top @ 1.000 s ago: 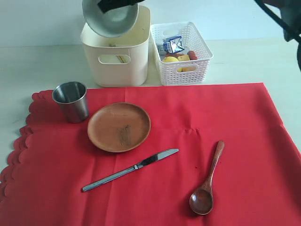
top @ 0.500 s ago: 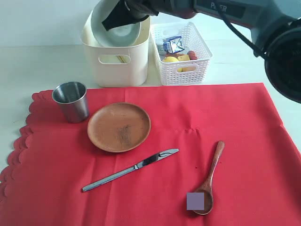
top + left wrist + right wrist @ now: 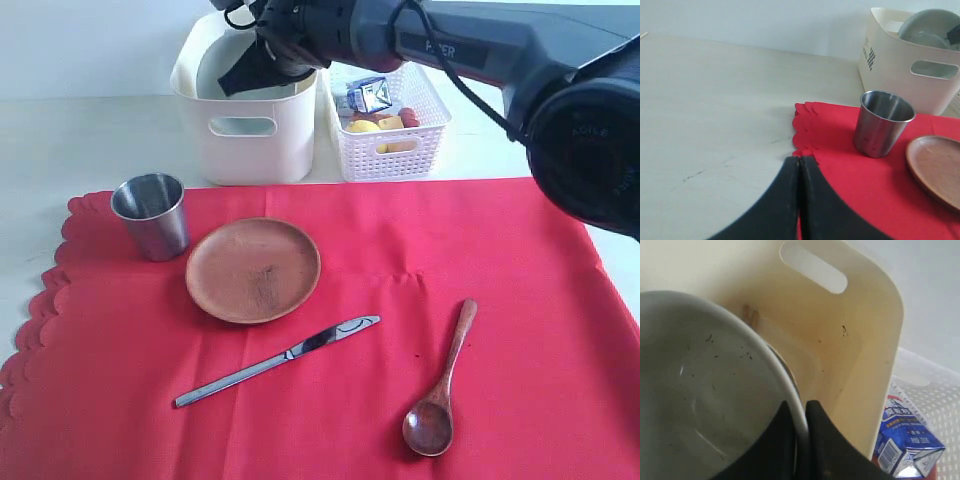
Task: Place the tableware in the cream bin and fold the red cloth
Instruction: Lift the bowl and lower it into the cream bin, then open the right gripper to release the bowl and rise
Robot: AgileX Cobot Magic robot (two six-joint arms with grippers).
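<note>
My right gripper is shut on the rim of the white ceramic bowl, which sits tilted and low inside the cream bin. In the right wrist view the fingers pinch the bowl, with chopstick ends below. On the red cloth lie the steel cup, wooden plate, knife and dark spoon. The left gripper is shut and empty in the air above the table, well back from the cup; the exterior view does not show it.
A white lattice basket stands right of the bin, holding a milk carton and yellow and red food. The right arm reaches in from the upper right. Bare table lies left of the bin.
The right arm has come in over the bin and lowered the bowl from above the rim down inside it. Everything on the cloth has stayed put.
</note>
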